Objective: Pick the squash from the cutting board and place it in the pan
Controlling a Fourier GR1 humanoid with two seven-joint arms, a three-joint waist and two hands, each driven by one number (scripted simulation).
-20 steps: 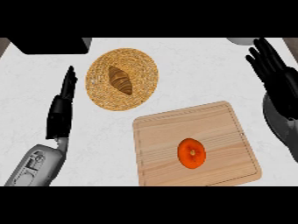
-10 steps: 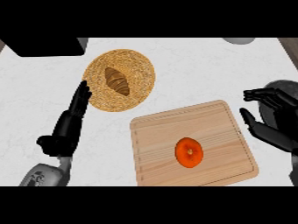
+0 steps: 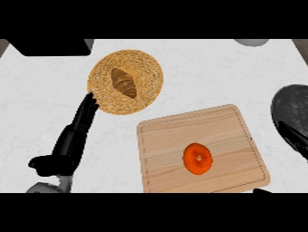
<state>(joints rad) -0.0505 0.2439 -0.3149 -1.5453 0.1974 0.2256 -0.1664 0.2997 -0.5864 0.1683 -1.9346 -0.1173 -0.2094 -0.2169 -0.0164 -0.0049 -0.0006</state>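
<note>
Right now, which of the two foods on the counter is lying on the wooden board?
The round orange squash. It sits on the cutting board, while the brown croissant lies in the woven basket farther back.

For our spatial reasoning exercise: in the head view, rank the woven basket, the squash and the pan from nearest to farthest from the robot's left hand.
From the left hand:
1. Woven basket, just above its fingertips.
2. Squash, on the cutting board to its right.
3. Pan, at the far right edge.

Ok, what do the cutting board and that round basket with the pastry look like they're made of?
The cutting board looks like pale, matte wood: straight grain lines run along it and a groove follows its edge. The basket looks like woven straw or wicker, golden-brown with a coarse speckled weave; the exact fibre is unclear.
</note>
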